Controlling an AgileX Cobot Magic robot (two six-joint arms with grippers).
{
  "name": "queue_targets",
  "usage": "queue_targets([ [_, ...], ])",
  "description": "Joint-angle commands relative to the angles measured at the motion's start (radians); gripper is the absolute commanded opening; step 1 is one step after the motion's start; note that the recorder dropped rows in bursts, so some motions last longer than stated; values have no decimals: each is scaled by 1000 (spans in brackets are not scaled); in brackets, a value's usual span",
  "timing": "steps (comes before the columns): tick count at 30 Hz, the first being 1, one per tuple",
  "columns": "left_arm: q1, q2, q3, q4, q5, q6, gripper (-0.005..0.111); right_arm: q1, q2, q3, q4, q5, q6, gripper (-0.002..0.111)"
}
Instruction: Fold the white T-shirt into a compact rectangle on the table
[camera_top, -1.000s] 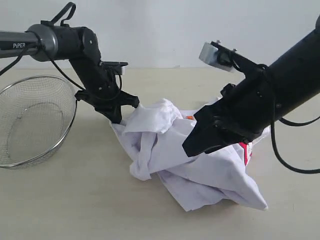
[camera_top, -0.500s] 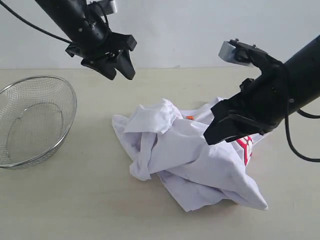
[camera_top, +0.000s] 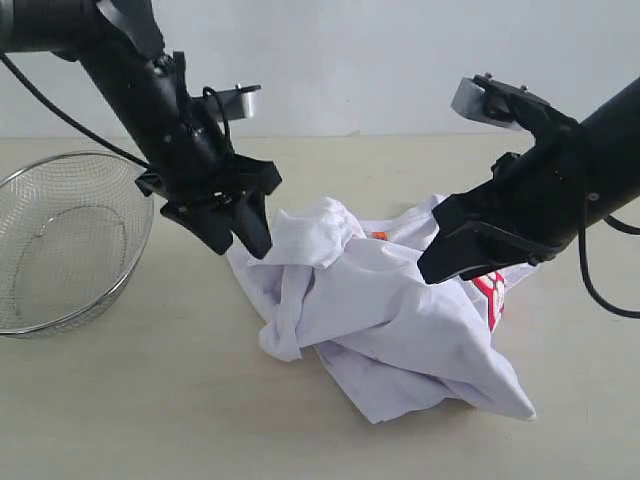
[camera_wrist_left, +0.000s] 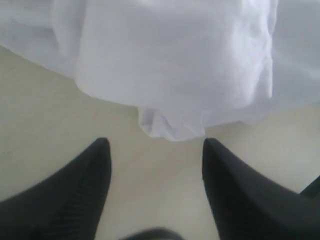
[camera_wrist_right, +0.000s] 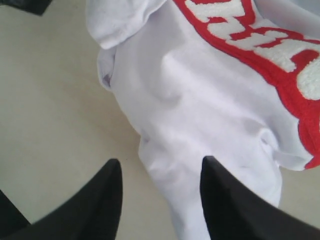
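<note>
At the far left we are seeing a wire basket (camera_top: 62, 240) sitting on the bench (camera_top: 150, 410). Next, our left tool (camera_top: 238, 238) is hanging with its jaws apart and empty, its tips just beside the left edge of the white T-shirt (camera_top: 380, 310), which is lying crumpled mid-bench. Further right, our right tool (camera_top: 432, 272) is hovering over the shirt's right side near the red lettering (camera_top: 492, 292), jaws parted too, gripping nothing.
</note>
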Motion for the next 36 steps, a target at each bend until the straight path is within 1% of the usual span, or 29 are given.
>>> queue_targets([
  [1, -18, -29, 34, -17, 4, -22, 50, -7, -1, -1, 0, 13, 0, 43],
  [4, -18, -35, 45, -84, 4, -27, 50, -7, -1, -1, 0, 13, 0, 43],
  [9, -18, -37, 45, -241, 4, -29, 50, -7, -1, -1, 6, 10, 0, 43],
  [11, -18, -39, 45, -275, 4, -38, 50, -7, -1, -1, 8, 10, 0, 43],
  [17, -27, -39, 46, -266, 4, -57, 49, -7, -1, -1, 8, 15, 1, 43],
  [20, -48, -43, 52, -228, 4, -32, 49, -7, -1, -1, 24, 15, -6, 43],
  [22, -56, -49, 59, -192, 4, 5, 47, -7, -1, -1, 24, 15, -9, 43],
  [26, -61, -60, 76, -128, -49, 51, 42, -7, -1, -1, 22, 12, -8, 43],
  [32, -63, -60, 97, -133, -65, 67, 41, -7, -1, -1, 22, -3, -8, 43],
  [36, -101, -60, 134, -131, -61, 56, 41, -7, -1, -1, 22, -3, -8, 43],
])
